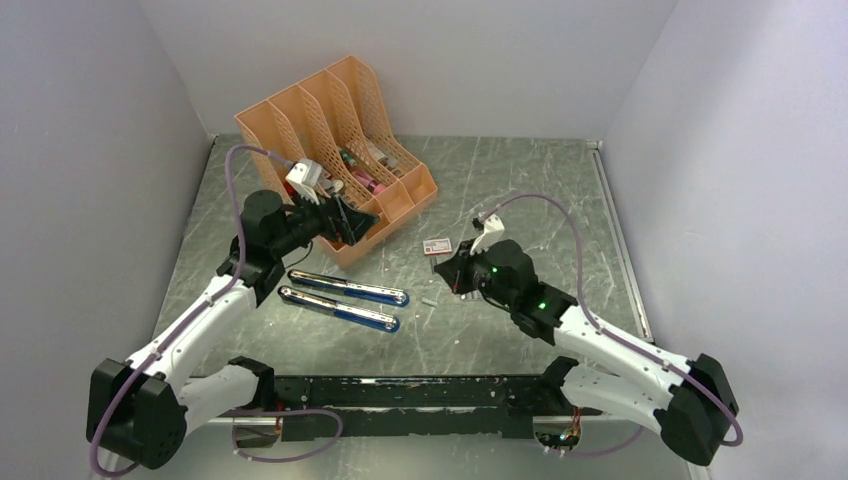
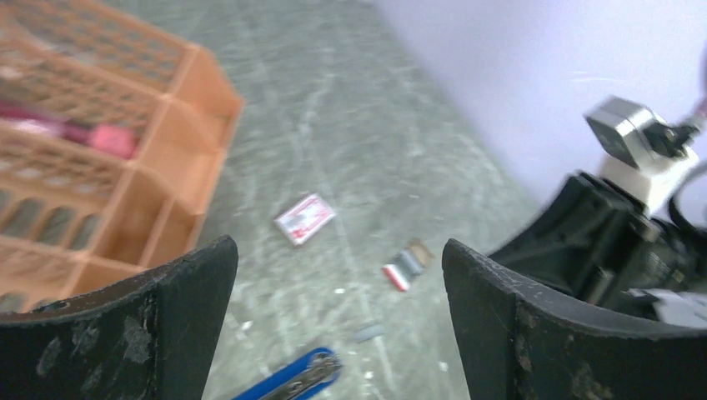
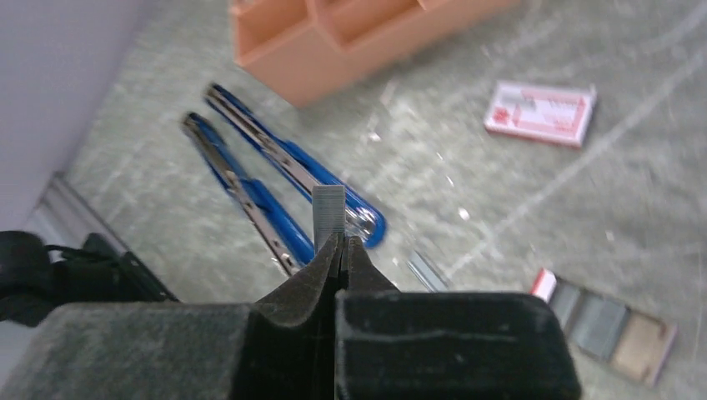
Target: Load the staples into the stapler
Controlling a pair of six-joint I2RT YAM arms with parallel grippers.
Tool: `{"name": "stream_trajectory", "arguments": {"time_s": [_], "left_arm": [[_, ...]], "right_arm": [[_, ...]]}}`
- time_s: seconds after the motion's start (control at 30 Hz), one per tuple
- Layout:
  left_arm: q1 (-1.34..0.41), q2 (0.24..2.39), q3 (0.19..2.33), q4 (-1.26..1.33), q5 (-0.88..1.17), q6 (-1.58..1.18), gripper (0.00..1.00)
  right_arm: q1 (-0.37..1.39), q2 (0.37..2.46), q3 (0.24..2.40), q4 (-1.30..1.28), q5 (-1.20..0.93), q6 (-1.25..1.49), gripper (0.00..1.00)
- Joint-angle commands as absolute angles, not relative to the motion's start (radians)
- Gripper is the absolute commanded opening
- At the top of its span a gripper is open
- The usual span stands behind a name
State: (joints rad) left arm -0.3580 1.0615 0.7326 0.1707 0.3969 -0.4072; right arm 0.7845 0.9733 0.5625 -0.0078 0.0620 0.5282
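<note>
We find the right claw [image 3: 342,248] clenched on the thin silvery-grey metal staple strip [image 3: 328,212], above the grey marbled desk [image 1: 520,190] and just right of the blue-and-chrome stapler [image 1: 352,289], which lies opened out. We note the left claw [image 2: 338,250] released, beside the front edge of the orange mesh rack [image 1: 270,125]. Both sit well inside the desk's edges.

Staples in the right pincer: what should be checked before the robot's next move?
1. Staples gripped: ok. A short strip of staples stands between the shut jaws of the right pincer.
2. Stapler open: ok. The blue stapler lies spread flat on the table.
3. Left pincer out of the way: ok. The left pincer is open and empty, beside the orange file organizer.
4. Strip over the stapler: not ok. In the top view the right pincer is off to the stapler's right.
5. Stapler's channel free of old staples: cannot tell.
</note>
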Motion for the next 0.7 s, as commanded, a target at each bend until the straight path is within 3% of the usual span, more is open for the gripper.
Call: {"name": "stream_trajectory", "arguments": {"time_s": [0.0,0.23,0.47,0.67], "left_arm": [[-0.359,1.053,0.661,0.532,0.724,-0.605,0.97],[-0.362,1.104,0.618,1.014,1.002,-0.839,0.99],[-0.400,1.082,0.625,1.012,1.001,-0.796,1.00],[-0.488,1.072,0.666,0.950,0.951,-0.724,0.89]], "right_arm": [[0.781,0.905,0.574,0.189,-0.036,0.375,0.00],[0.781,0.909,0.646,0.338,-0.204,0.380,0.00],[0.781,0.916,0.628,0.555,-0.317,0.505,0.00],[0.781,0.919,0.626,0.607,-0.347,0.540,0.00]]}}
